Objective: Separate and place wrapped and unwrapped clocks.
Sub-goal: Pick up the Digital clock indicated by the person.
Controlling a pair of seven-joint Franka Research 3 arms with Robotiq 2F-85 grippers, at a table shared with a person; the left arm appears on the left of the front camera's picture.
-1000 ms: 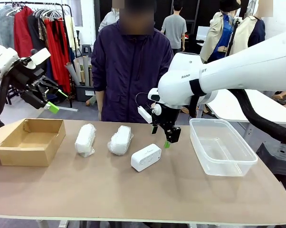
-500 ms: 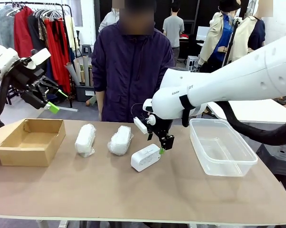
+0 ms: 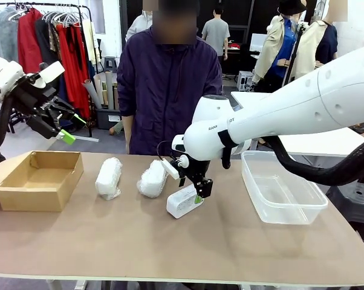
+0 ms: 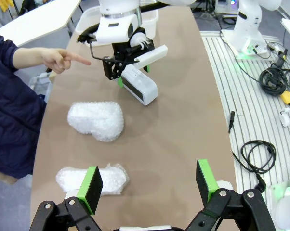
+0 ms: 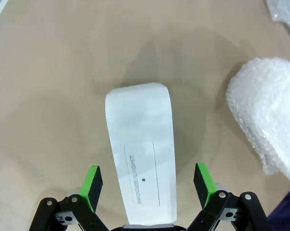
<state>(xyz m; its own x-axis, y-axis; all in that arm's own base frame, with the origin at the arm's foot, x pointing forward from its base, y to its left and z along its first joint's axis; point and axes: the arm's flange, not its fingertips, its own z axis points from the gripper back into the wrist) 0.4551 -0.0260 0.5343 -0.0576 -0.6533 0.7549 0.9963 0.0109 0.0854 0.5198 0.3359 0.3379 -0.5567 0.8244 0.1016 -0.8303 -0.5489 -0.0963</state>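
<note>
The right pincer [image 3: 195, 194] is spread wide, straddling the bare clock [image 3: 179, 206] mid-worktop [image 3: 170, 248], pads clear of its sides. A wrapped clock [image 3: 153, 177] lies just beside it and a second wrapped clock [image 3: 108, 177] farther left. The left pincer [image 3: 71, 128], also wide, hangs empty.

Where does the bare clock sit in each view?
Front view: clock at table centre, just right of the nearer bundle.
Left wrist view: clock in the upper middle, beyond the nearer bundle.
Right wrist view: clock at bottom centre, lying lengthwise.
Shared landmark: the nearer bundle, at the right edge in the right wrist view.
</note>
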